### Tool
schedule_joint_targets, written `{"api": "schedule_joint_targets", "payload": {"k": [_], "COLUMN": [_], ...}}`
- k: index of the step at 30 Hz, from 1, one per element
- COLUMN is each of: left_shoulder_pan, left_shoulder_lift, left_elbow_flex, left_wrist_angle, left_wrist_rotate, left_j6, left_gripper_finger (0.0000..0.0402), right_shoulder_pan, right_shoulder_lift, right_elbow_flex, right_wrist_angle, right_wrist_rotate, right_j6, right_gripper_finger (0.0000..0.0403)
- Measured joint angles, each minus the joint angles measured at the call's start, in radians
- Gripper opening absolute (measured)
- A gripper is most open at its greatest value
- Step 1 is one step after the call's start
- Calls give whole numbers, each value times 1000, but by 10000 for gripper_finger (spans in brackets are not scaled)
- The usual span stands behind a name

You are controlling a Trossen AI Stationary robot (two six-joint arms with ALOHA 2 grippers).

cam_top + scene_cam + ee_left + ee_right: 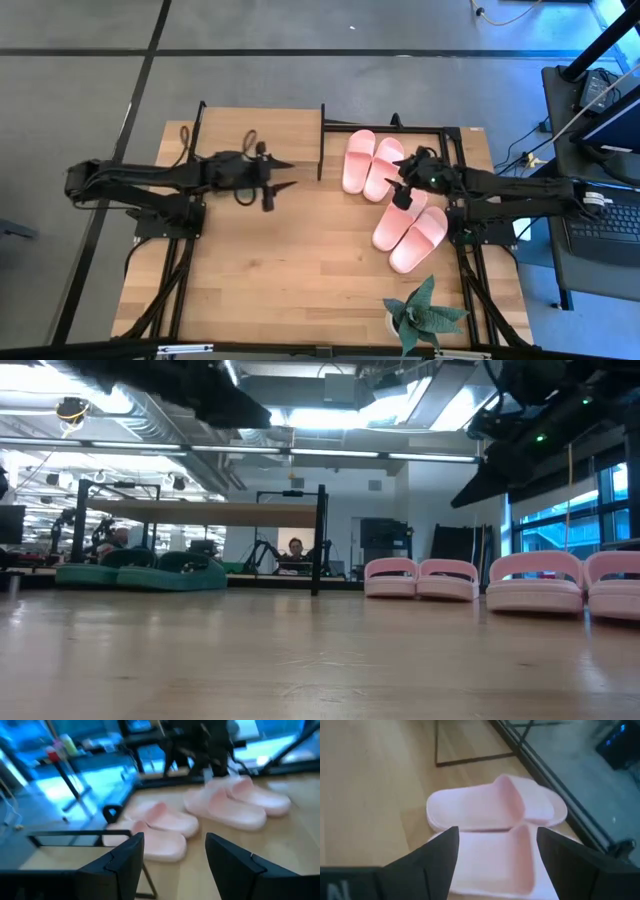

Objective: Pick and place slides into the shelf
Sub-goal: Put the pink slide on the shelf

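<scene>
Right gripper (pixel 401 187), fingers spread wide, hovers over a pink pair of slides (pixel 368 163); left gripper (pixel 282 173), also wide, waits at nine o'clock beside the shelf (pixel 260 128).

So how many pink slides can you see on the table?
4. One pair lies side by side at the far edge, right of the shelf. The other pair lies under the right gripper. None seem hidden.

The left gripper (pixel 284 175) hangs mid-table, fingers spread apart. The right gripper (pixel 399 183) reaches inward, its fingers also parted.
</scene>
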Motion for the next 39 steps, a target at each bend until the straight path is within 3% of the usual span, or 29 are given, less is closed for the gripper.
{"api": "schedule_joint_targets", "payload": {"k": [7,12,25,31,39], "left_shoulder_pan": [44,51,51,51,51], "left_shoulder_lift": [-163,-217,-225,-225,-224], "left_elbow_flex": [-230,-300,-306,-306,-306], "left_wrist_angle": [235,272,271,266,239], "left_wrist_rotate": [-13,-37,-38,-38,-39], "left_j6": [-10,-60,-79,-79,-79], "left_gripper_finger": [204,204,204,204,204], "right_shoulder_pan": [-21,-44,-195,-220,-220], "right_shoulder_lift": [127,239,461,471,466], "right_elbow_flex": [0,0,0,0,0], "right_wrist_angle": [71,82,135,173,177], "right_wrist_rotate": [206,207,211,209,213], "right_j6": [1,9,55,54,46], "right_gripper_finger": [268,268,244,180,26]}}
